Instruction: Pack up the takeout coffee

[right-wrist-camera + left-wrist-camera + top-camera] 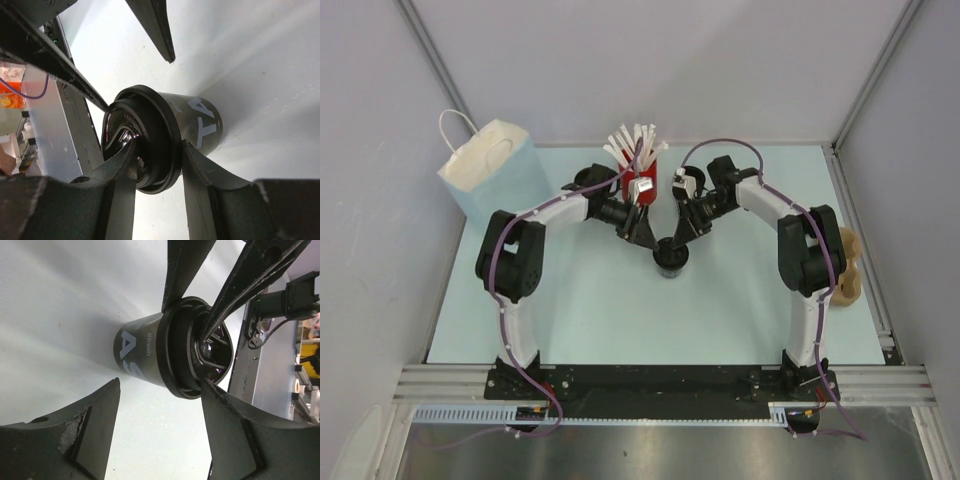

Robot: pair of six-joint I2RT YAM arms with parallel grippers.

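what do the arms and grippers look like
Both the left arm and the right arm have white links, bulky black joints and a purple cable running along them. The left gripper and right gripper have flat black fingers tapering to points. One left finger shows a scuffed grey patch.

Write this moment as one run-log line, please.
takeout coffee: upright on table | right hand: pinching its lid rim | left hand: open, straddling it | paper bag: standing back-left
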